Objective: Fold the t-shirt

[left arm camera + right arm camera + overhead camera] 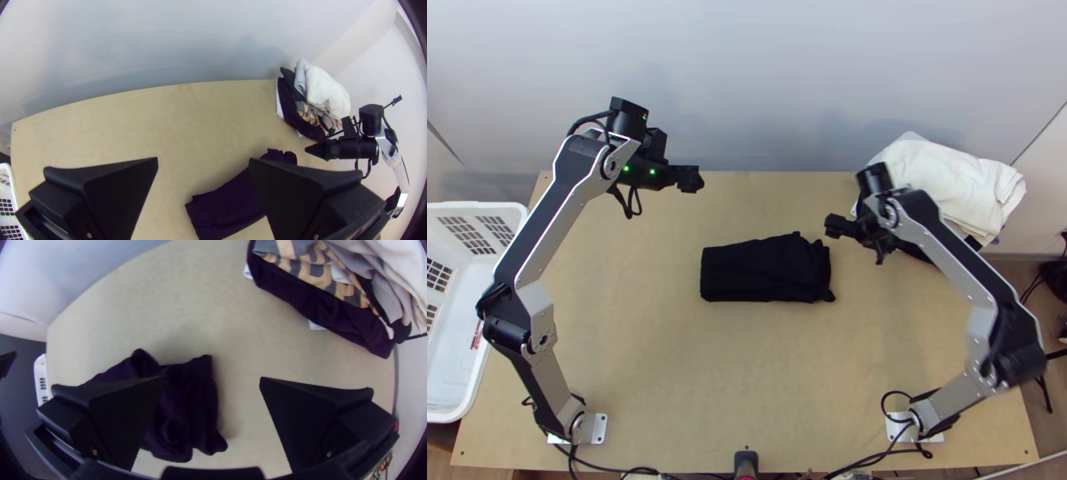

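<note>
The black t-shirt lies folded into a compact rectangle at the middle of the table, its right end uneven and bunched. Over the table's far left part is my left gripper, well away from the cloth; in the left wrist view the left gripper is open and holds nothing, with the t-shirt lying beyond it. Just right of the cloth's ragged end is my right gripper. In the right wrist view the right gripper stands open and empty, the t-shirt partly behind one finger.
A pile of clothes, white on top, lies at the table's far right corner, close to the right arm. A white basket stands at the left edge. Bare tabletop stretches between the cloth and the near edge.
</note>
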